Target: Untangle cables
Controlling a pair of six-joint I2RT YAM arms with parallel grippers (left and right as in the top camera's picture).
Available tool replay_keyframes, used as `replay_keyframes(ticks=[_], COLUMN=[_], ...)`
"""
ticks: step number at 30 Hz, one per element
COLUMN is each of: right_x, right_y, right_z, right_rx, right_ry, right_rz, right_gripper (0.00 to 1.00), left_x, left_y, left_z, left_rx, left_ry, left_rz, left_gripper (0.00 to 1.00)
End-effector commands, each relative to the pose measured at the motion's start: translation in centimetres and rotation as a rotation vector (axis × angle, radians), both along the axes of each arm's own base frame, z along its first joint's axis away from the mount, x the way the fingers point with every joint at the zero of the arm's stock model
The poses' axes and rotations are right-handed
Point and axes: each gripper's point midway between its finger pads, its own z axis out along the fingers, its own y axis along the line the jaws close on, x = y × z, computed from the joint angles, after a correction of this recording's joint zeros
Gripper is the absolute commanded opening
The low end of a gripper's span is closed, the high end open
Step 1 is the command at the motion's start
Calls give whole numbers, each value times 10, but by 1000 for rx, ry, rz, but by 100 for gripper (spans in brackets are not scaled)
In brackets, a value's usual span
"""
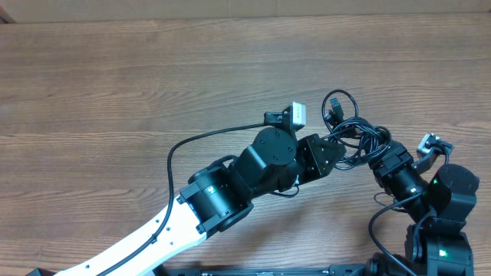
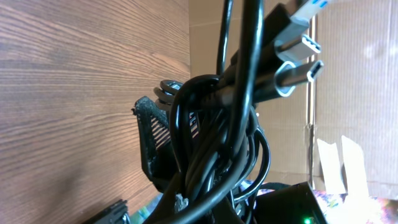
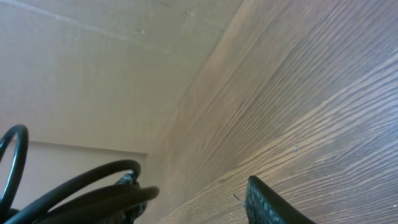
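My left gripper [image 1: 336, 150] was clamped fully shut. From its wrist view I judged it was pinched on a strand of the cables [image 2: 217, 130], whose knot hung right in front of the lens, though the pinch point itself was hidden. I read that hold as an anchor, fixing one side so the other claw could tease loops away.

My right gripper [image 1: 377, 156] had its jaws partly apart, with bare table showing through the gap and nothing between them. One ridged finger [image 3: 267, 202] showed at the bottom of its view. A few strands lay on the opposite side of the gap, and I couldn't tell whether they touched anything.

From overhead the two claws faced each other with the knot between them. It hung above the right part of the table [image 1: 153, 69], close in front of the right arm, probably because both arms reach it there.

I counted two arms, two grippers and one knot. The strands overlapped too much to count. One loop [image 1: 339, 101] stuck out on the far side. Of the plugs [image 2: 300, 46], two silver-tipped ones lay side by side, and a pale third sat at the frame's top edge.
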Motion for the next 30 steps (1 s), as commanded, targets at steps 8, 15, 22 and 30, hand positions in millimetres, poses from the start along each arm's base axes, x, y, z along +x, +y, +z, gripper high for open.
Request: replay_keyframes(ticks=[8,15,22,30], right_x=[3,-1,-13,-18], right_y=[-32,-35,-38,-19], right_z=[-18,-27,-48,-48], right_rx=[-140,-169,-216,-181], right_ry=[53,88,178,176], right_rz=[-148,-150,-146,-41], right_gripper=[49,45,45,47], left_x=[-16,-17,0,18], left_y=[1,11,33,45], left_z=[37,50,64,63], left_rx=[-1,62,104,120], left_ry=[-272,-510,-582,-526], left_rz=[-134,-178,-60,73], left_gripper=[4,4,4,4])
